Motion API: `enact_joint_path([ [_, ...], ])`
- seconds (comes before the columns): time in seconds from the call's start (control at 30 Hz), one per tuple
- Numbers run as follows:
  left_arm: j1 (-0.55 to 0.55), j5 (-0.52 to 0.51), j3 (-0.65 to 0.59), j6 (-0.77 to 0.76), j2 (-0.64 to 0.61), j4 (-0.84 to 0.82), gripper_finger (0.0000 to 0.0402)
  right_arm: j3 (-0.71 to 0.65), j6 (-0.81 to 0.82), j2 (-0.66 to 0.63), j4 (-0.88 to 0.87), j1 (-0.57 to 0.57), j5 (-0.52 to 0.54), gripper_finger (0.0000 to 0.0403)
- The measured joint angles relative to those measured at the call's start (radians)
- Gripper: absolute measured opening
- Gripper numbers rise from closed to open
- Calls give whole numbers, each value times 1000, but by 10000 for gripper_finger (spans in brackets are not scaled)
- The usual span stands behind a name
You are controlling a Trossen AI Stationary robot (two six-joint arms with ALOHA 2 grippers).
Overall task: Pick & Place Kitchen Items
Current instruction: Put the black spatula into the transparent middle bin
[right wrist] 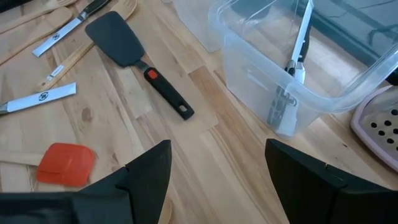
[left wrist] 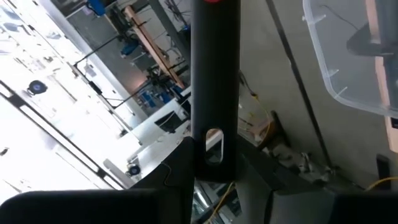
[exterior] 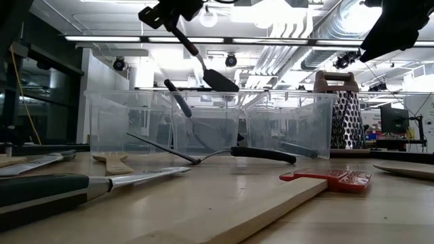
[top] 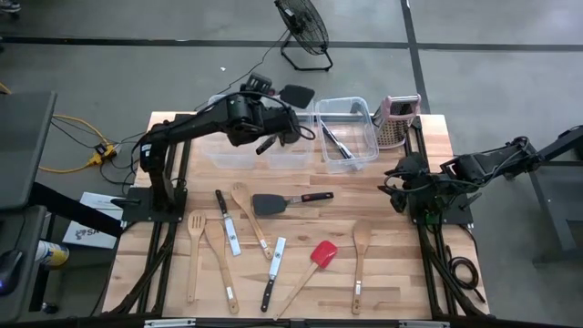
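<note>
Black turner (top: 293,95) is hanging above the clear bins (top: 344,118), its handle clamped in the left gripper (top: 265,138); lowering it before letting go should stop a bounce. Right gripper (top: 404,173) is waiting near the grater (top: 394,121), fingers apart.

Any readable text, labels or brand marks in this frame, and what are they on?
No text can be read here.
Knife blades carry a round dark mark with tiny print: too small to read.
A white box on the floor beside the table bears dark lettering: blurred, not readable.
</note>
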Motion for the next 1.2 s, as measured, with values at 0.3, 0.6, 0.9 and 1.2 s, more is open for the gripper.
enact_joint_path([
  [0.3, 45, 45, -52, 33, 0, -1, 81, 0, -2, 0, -8, 0, 26, 251],
  [0.6, 43, 89, -135, -9, 0, -1, 81, 0, -28, 0, -8, 0, 56, 251],
  [0.9, 43, 289, -150, -246, 1, -2, 81, 0, -38, 0, -8, 0, 56, 251],
  [1.2, 44, 446, -150, -406, 12, -4, 80, 0, -51, 0, -8, 0, 56, 251],
])
